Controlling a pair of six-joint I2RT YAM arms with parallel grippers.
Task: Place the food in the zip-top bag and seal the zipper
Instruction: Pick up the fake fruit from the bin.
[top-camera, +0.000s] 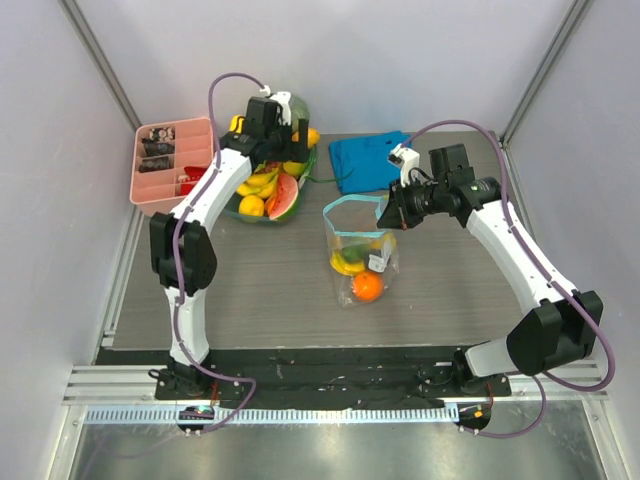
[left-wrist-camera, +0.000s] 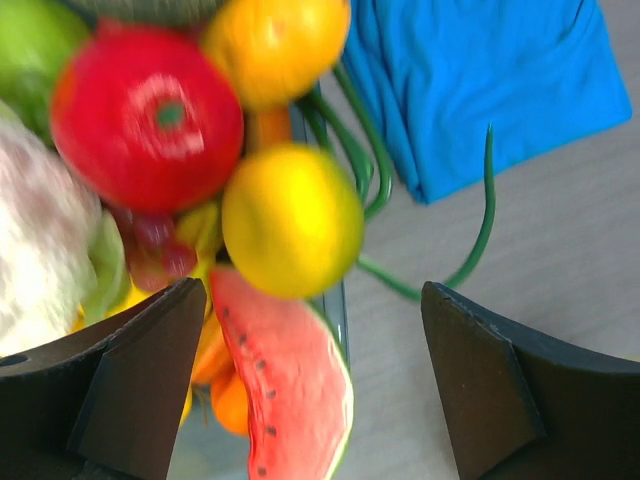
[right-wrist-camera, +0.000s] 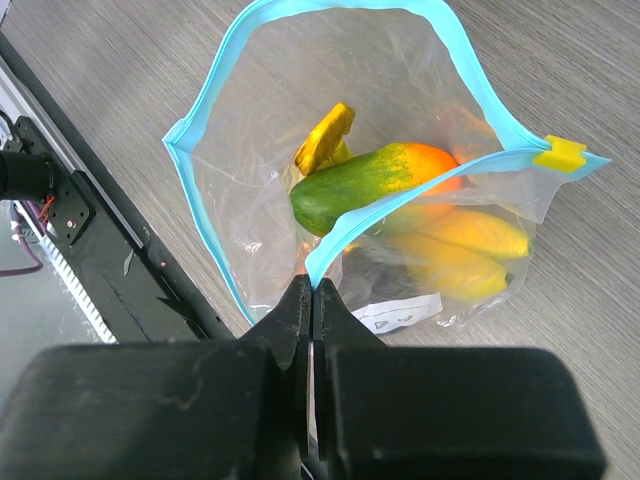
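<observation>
The clear zip-top bag (top-camera: 358, 250) stands mid-table with its mouth open. It holds a yellow banana bunch (top-camera: 347, 263), an orange (top-camera: 367, 287) and a green-and-orange fruit (right-wrist-camera: 350, 190). My right gripper (right-wrist-camera: 312, 290) is shut on the blue-teal zipper (right-wrist-camera: 400, 225) at the near lip and holds it up; in the top view this gripper (top-camera: 388, 214) is at the bag's right rim. My left gripper (left-wrist-camera: 315, 370) is open and empty above the fruit bowl, over a yellow lemon (left-wrist-camera: 292, 220), a red apple (left-wrist-camera: 147, 115) and an orange (left-wrist-camera: 277, 45).
The glass bowl (top-camera: 250, 218) at back left also holds a watermelon slice (left-wrist-camera: 290, 380), a white cauliflower (left-wrist-camera: 40, 240) and green stalks. A folded blue cloth (top-camera: 370, 160) lies behind the bag. A pink tray (top-camera: 172, 165) stands at far left. A yellow slider (right-wrist-camera: 558, 153) sits on the zipper's end.
</observation>
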